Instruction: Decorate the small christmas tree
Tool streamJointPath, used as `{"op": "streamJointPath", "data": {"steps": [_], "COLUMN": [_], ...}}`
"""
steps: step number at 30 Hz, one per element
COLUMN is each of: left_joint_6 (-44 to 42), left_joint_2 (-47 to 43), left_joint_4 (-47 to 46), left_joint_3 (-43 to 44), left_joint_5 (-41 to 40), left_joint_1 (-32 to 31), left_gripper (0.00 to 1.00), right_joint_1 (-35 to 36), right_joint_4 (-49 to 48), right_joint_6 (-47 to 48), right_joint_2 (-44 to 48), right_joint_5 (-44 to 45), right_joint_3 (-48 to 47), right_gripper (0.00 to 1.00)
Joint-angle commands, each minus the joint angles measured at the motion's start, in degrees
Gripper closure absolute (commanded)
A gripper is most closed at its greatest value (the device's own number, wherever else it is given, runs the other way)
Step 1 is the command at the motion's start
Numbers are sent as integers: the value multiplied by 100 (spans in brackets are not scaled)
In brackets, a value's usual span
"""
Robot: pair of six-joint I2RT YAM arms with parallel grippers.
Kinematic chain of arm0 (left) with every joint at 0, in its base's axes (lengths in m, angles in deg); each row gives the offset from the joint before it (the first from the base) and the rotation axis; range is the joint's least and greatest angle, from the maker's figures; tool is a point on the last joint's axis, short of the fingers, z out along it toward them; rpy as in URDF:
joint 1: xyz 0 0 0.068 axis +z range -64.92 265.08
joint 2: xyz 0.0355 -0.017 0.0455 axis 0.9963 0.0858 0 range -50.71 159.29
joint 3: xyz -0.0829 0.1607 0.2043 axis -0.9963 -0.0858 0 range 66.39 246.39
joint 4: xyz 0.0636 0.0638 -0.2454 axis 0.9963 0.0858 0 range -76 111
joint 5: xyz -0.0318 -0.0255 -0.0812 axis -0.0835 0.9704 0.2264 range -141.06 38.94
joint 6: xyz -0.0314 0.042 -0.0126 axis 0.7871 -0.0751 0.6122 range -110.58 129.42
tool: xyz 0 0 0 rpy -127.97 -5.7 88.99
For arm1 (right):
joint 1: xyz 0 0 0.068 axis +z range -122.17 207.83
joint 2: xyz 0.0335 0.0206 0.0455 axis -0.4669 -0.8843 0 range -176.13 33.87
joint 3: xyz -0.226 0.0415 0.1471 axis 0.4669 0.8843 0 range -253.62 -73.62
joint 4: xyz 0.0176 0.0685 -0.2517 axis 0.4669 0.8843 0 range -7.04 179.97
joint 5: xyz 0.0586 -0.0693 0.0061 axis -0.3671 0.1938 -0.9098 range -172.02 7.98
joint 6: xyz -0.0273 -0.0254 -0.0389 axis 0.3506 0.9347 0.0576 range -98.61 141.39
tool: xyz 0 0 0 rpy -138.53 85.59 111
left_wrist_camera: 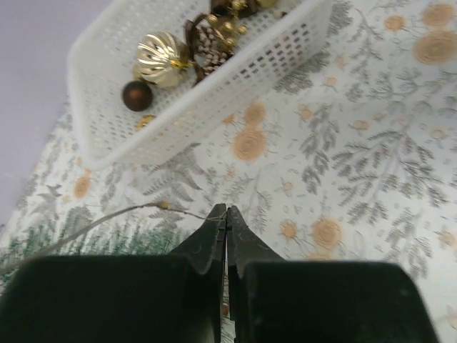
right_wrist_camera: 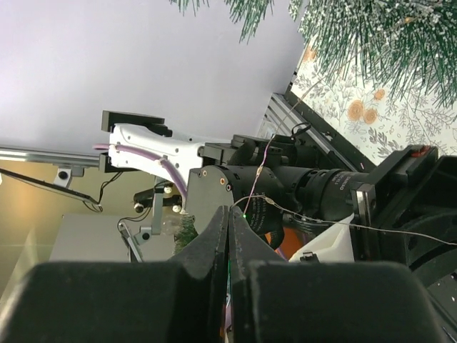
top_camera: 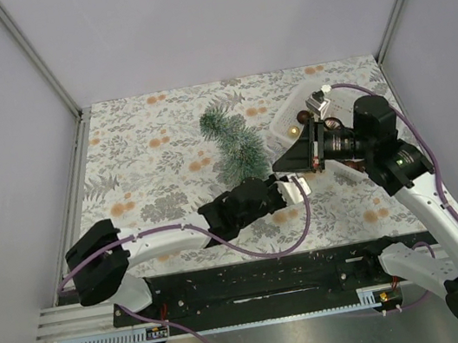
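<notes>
both arms meet at mid-table. the small christmas tree (top_camera: 237, 148) sits on the printed cloth (left_wrist_camera: 371, 157) just beyond the two wrists, to the left of the white basket (left_wrist_camera: 214, 100). its base is hidden in the top view, so i cannot tell whether it stands straight or leans.

left gripper (left_wrist_camera: 226, 211): fingers pressed together, pinching a thin wire strand (left_wrist_camera: 189, 210) at the very tips. the strand trails off to the left over the green bristles. right gripper (right_wrist_camera: 229, 211): fingers also pressed together. two runs of the same fine wire converge at its tips, so i judge it is pinching the strand too.

why held so: my reading is that the two pinches, close together and right beside the tree, keep a short length of wire under control so it can be laid into the branches. a strand this thin would sag or slip if held at one point only. the basket is parked near the tree so ornaments are a short reach away.

counts:
- trees: one
- baskets: one
- wire strands: one, with several small beads visible on it
- in the basket: one ribbed gold bauble (left_wrist_camera: 161, 58), more than one dark brown bauble (left_wrist_camera: 136, 95), one pinecone-like piece (left_wrist_camera: 213, 44)
- small gold bits at the far end of the basket: too cropped to count
</notes>
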Motion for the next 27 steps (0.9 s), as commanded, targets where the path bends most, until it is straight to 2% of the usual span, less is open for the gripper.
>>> {"op": "streamJointPath", "data": {"steps": [1,6,13,19,27], "left_joint_6": [1064,1733,2147,1674,848], "left_joint_2": [-573,-1004,-1636,-2049,-2823], "left_joint_4": [1600,3351,4644,5628,6982], "left_joint_3": [834,1064,1309,1407,1117], "left_joint_5": [539,1848,3027,3467,3415], "left_joint_1": [18,27,53,176,335], "left_gripper": [100,100,100,100,100], "right_joint_1": [-68,-323,-420,-429,-420], "right_joint_4": [93,383,454,375,392], "right_joint_6": [123,413,580,580,659], "right_joint_2": [-27,-194,-352,-537,-572], "right_joint_5": [-378,-466,-299,-237,-193], "right_joint_3": [-92,-277,-225,-260,-40], "right_gripper": [100,100,100,100,100]}}
